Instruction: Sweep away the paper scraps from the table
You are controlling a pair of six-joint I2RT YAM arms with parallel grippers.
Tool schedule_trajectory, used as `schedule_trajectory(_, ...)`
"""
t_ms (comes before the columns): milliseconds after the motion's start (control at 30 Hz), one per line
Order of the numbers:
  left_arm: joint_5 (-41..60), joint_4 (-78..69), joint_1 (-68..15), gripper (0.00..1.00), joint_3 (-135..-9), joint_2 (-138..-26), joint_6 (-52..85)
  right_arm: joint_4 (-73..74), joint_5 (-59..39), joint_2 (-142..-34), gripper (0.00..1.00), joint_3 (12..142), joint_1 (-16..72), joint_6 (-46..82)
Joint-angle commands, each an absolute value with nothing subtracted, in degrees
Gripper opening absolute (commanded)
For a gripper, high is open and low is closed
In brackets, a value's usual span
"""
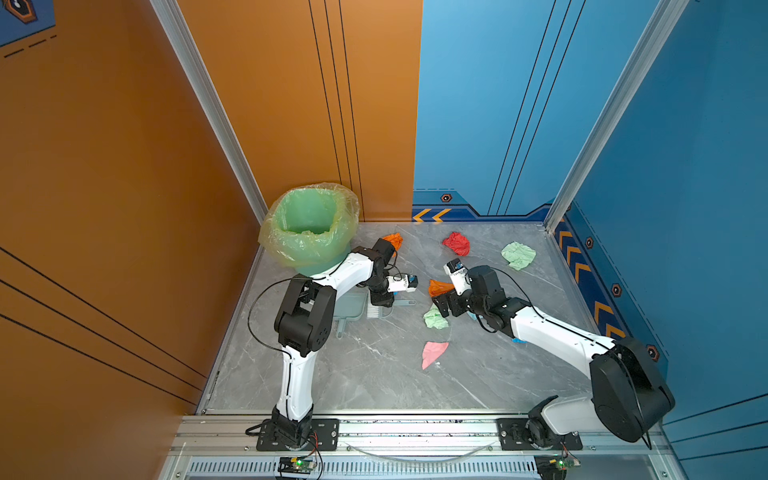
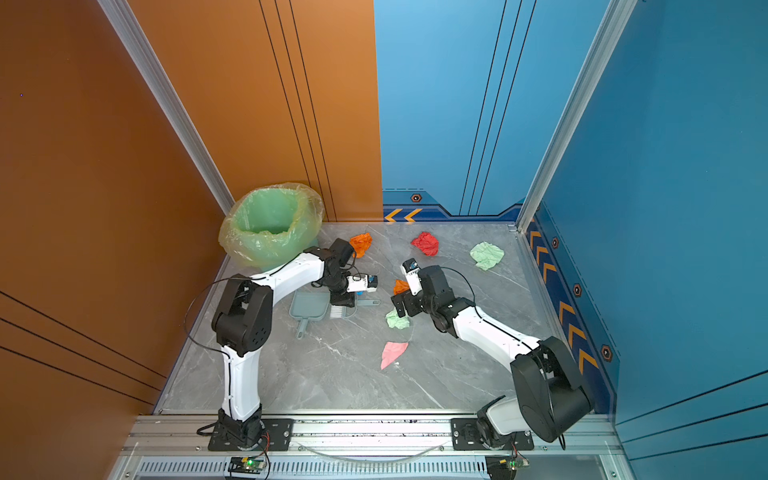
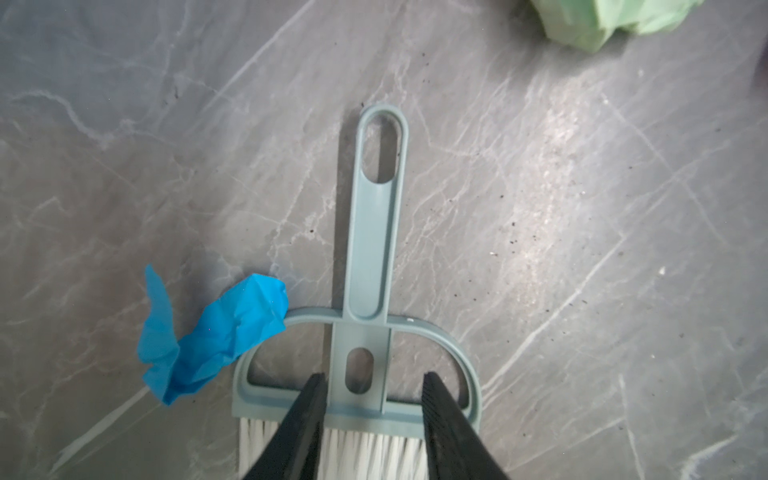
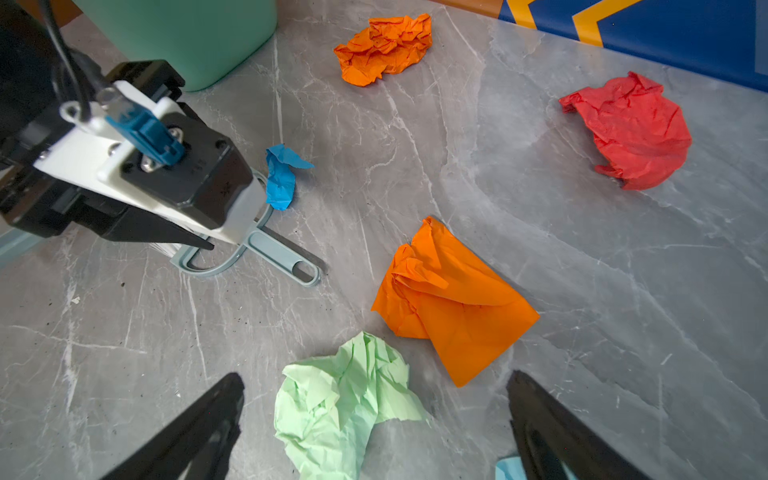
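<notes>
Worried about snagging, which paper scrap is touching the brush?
The small blue scrap, lying against the curved frame of the brush; every other scrap lies apart from it.

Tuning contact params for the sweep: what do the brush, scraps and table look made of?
Brush: pale blue moulded plastic, smooth matte; white bristles, probably synthetic.
Orange scrap: thin matte paper, sharply creased.
Table: hard grey marble-look surface with a soft sheen; stone or laminate unclear.

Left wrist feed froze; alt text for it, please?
The open left gripper straddles the brush stem beside its white bristles, on the grey table. A blue paper scrap touches the brush frame; a green scrap lies apart.
</notes>
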State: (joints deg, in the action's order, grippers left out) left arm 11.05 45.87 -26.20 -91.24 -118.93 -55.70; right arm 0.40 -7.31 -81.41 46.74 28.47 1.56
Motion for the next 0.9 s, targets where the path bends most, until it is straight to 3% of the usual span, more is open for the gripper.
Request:
schedule_trajectory(0,9.7,49.8,-26.0,0.41,-93.3,-121.4,-56.7,-0.9,-6.9,-79.8,1.00,46.2,28.0,1.9)
schedule_trajectory(867,7.3,51.0,-26.2,0.42,-95.1,-123.6,-58.7,0.4,-8.2,-80.2,1.00,45.1,26.4,2.0)
